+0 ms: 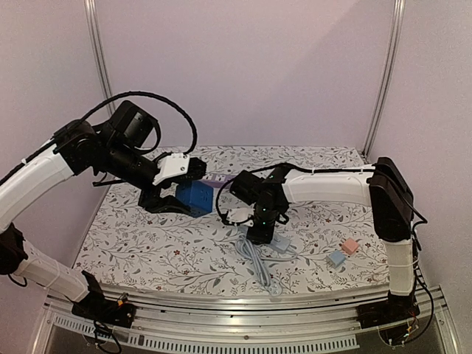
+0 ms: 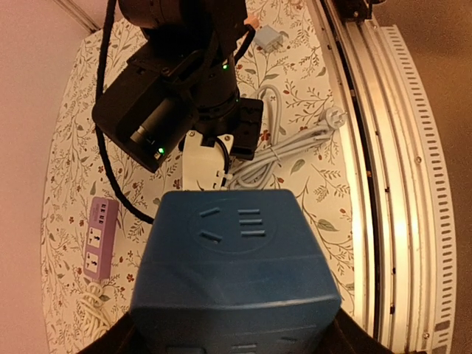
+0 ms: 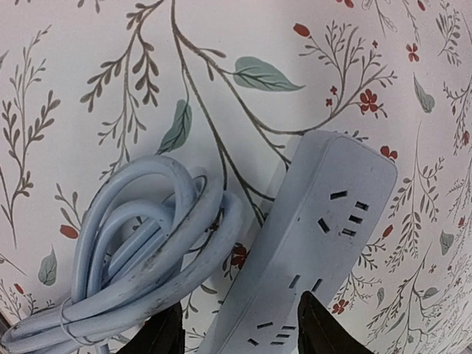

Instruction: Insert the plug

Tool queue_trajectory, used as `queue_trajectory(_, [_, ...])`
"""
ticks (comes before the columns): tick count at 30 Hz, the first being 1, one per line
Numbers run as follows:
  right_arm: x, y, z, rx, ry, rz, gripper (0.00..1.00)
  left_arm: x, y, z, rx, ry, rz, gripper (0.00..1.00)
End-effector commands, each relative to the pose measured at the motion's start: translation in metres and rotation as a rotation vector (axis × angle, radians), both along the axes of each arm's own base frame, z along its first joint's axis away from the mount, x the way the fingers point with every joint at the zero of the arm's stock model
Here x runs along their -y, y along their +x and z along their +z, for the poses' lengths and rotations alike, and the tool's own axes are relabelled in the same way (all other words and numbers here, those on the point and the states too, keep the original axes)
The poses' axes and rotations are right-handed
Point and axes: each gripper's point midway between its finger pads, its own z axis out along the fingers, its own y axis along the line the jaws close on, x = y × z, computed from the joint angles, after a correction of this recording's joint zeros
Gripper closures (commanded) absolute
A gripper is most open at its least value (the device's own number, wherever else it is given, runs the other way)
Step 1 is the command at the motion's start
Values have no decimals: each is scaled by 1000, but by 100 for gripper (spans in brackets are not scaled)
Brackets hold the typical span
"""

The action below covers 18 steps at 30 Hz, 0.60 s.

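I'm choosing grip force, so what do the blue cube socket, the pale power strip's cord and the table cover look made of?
Blue cube socket: likely hard moulded plastic, matte, with crisp slot edges.
Cord: seemingly flexible PVC or rubber sheath, smooth, bent in soft loops, scuffed.
Table cover: printed cloth or vinyl, matte floral pattern; cannot tell which.

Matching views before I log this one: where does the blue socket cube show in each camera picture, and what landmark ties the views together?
Top external: the blue socket cube sits just left of centre.
Left wrist: it fills the lower middle, with a socket face toward the camera.
Right wrist: not in it.
Shared landmark: the coiled grey cable, visible in all three views.
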Motion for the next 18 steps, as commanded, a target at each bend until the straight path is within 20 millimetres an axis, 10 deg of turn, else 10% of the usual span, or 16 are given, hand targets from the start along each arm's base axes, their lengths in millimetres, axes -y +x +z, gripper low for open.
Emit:
queue_trajectory(1, [-15, 9, -1, 25, 37, 15, 46, -14, -4, 10, 4, -18, 25, 100])
queue_trajectory(9, [-9, 8, 48, 83, 217, -151, 28, -17, -6, 11, -43, -61, 2, 100])
queue_trajectory(18, [38, -3, 23, 24, 166, -376, 19, 2, 19, 18, -19, -96, -59, 100])
